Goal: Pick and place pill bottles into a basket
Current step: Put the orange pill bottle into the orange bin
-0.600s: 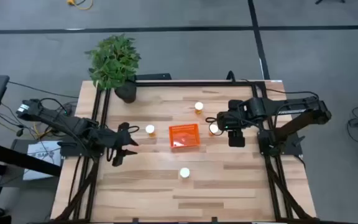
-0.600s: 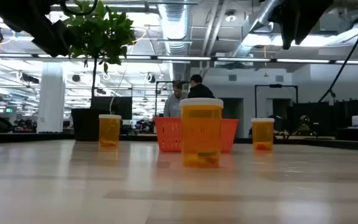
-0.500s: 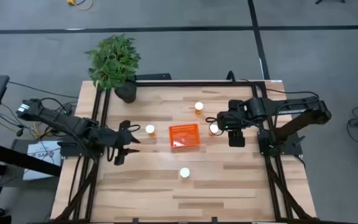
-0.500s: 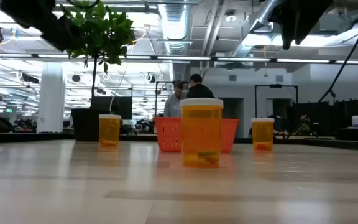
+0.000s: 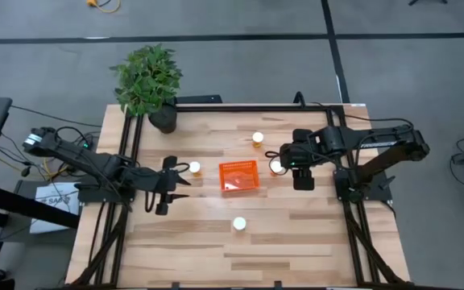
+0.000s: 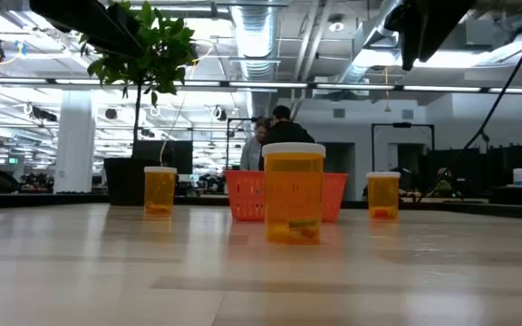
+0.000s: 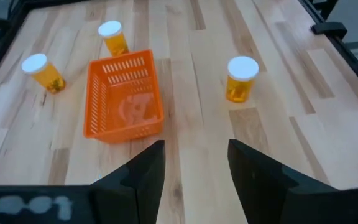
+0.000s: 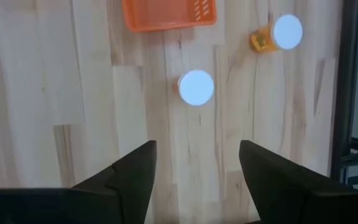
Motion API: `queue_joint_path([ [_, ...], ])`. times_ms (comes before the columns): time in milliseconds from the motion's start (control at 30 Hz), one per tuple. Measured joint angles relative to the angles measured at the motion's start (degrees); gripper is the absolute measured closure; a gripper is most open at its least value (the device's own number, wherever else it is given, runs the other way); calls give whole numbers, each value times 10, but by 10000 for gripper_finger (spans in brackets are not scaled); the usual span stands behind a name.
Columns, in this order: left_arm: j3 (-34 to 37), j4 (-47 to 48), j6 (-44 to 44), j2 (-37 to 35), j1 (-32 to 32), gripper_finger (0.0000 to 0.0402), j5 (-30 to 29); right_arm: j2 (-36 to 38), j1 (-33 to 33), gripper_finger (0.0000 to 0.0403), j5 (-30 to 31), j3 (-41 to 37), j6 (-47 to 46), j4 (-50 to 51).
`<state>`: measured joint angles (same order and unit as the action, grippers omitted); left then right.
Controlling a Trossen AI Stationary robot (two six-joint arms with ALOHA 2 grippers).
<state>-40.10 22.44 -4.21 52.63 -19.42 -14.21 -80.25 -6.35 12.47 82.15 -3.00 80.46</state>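
Note:
The orange mesh basket (image 5: 238,176) stands mid-table, also in the left wrist view (image 7: 124,96) and the low view (image 6: 243,195). Four white-capped orange pill bottles stand upright on the wood: one left of the basket (image 5: 194,167), one at the far side (image 5: 258,138), one right of the basket (image 5: 278,167), and one nearer the front edge (image 5: 239,224). My left gripper (image 5: 176,182) (image 7: 196,168) is open and empty, left of the basket. My right gripper (image 5: 285,161) (image 8: 197,162) is open above the bottle right of the basket (image 8: 196,87), touching nothing.
A potted plant (image 5: 148,79) in a dark pot (image 5: 163,121) stands at the table's far left corner. Black frame rails run along the left (image 5: 127,153) and right (image 5: 349,201) sides. In the low view people stand in the room behind the basket (image 6: 279,127).
My left gripper has moved toward the table's right, closer to the basket, turning a little as it went. My right gripper has shifted slightly toward the table's left, over the bottle beside the basket. The bottles and the basket have stayed put.

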Motion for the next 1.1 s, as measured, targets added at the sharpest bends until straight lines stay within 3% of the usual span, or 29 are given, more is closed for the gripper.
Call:
queue_joint_path([
  [533,0,-1,-5,4,0,235,4,-10,1,168,15,0,12,-30],
  [833,0,-1,-11,4,0,235,4,-55,1,176,16,0,39,-32],
  [1100,0,-1,-11,4,0,235,4,-64,28,162,1,0,65,-67],
])
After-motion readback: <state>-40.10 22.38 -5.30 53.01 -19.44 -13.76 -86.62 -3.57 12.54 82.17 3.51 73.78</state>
